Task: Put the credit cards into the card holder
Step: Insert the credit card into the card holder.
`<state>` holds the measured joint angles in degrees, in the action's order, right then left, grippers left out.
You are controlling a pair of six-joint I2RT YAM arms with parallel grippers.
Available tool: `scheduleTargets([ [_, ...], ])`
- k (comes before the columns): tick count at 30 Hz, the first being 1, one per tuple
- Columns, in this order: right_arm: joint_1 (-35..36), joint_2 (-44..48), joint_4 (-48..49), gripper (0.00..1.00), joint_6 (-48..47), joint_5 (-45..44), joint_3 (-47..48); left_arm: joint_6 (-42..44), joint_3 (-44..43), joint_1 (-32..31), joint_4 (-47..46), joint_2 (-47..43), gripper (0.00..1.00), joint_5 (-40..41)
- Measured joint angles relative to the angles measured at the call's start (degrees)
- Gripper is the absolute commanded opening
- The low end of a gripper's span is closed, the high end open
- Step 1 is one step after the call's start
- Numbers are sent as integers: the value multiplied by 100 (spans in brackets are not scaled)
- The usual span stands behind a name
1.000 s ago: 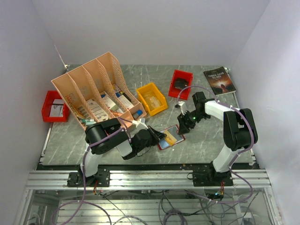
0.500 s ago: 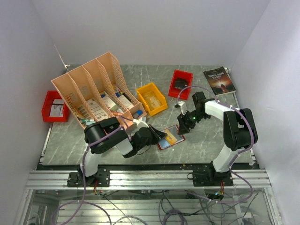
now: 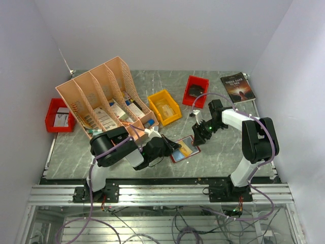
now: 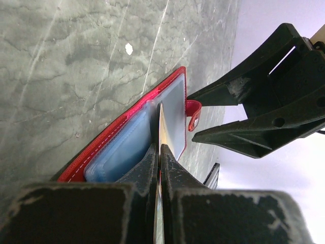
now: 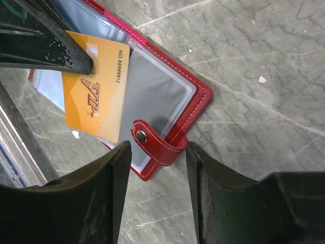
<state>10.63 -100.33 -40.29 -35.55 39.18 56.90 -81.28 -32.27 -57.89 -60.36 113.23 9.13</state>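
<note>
- Card holder [image 3: 189, 147] is lying open on the tabletop [image 3: 223, 152], near the front middle, between the two arms, with its clear pockets facing up.
- Left fingers [image 4: 142, 175] are pressing together on the orange credit card [image 5: 96, 96], pinching it by one end.
- I'm seeing that card angled over the open holder. In the left wrist view it is showing edge-on, standing along the line where the two pocket pages meet.
- I cannot tell whether its leading edge is sitting inside a pocket or only resting on the plastic.
- Blue credit card [image 4: 119, 152] is sitting under the clear plastic on the half nearer the left arm.
- Right fingers [image 5: 101, 193] are standing spread, one on each side of the snap tab [image 5: 157, 145].
- I cannot tell whether they are touching the tab.
- The tab is curling back up at the holder's edge on the right arm's side, with its metal stud facing up.
- Farther back, the peach file rack [image 3: 101, 96], yellow bin [image 3: 164, 107], red bin [image 3: 195, 91] and dark book [image 3: 237, 87] are sitting well apart from the holder.
</note>
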Motion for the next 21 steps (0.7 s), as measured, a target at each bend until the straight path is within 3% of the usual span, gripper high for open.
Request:
scheduleTargets([
  [21, 50, -98, 59, 38, 177, -125, 63, -68, -2, 37, 72, -28, 7, -269],
])
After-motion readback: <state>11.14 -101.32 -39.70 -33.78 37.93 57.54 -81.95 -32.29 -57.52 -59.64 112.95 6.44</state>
